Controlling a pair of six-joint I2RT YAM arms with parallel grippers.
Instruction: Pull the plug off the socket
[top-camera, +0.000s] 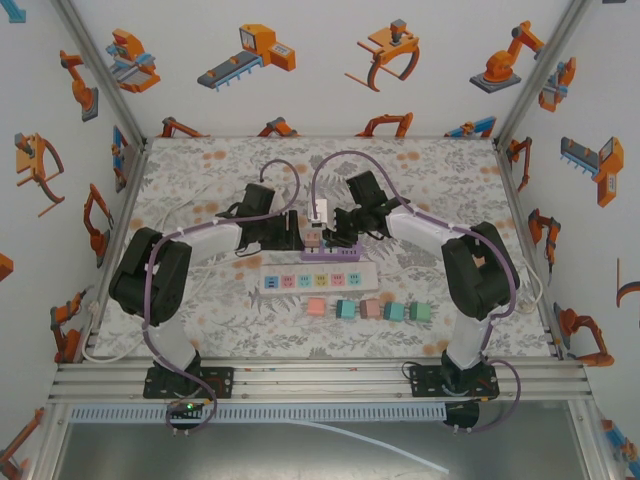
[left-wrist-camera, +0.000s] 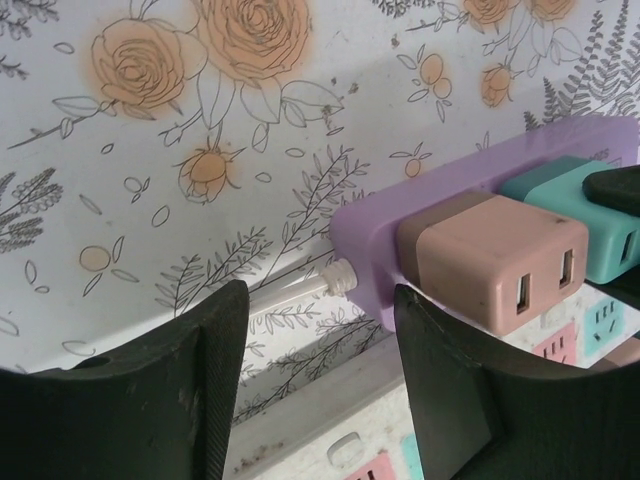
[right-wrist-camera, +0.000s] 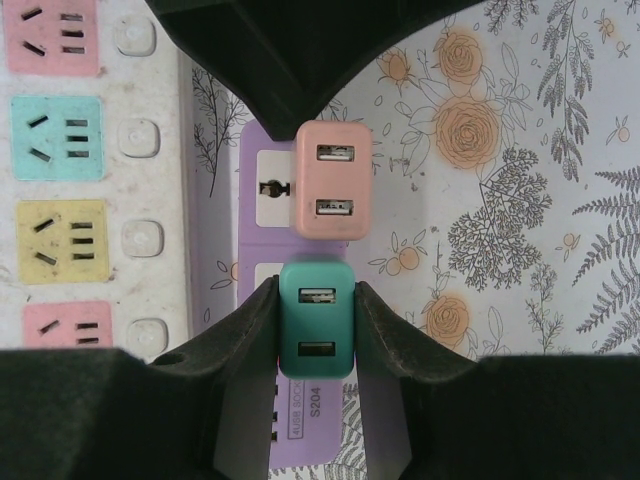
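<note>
R fingers (right-wrist-camera: 250, 340) are clamping the teal plug (right-wrist-camera: 316, 300) by its sides. It's sitting in the purple socket strip (right-wrist-camera: 250, 135) beside the pink plug (right-wrist-camera: 333, 180), while L fingers (left-wrist-camera: 200, 370) are standing apart round the strip's cord (left-wrist-camera: 300, 288) end, not yet pinching. Best approach, imo, is getting L pinching the strip firmly first, then R pulling straight out along the prongs w/o twisting. R wrist cam is showing the clamp, L wrist cam that open gap, and top cam the white power strip (top-camera: 366, 278) lying just near of both.
</note>
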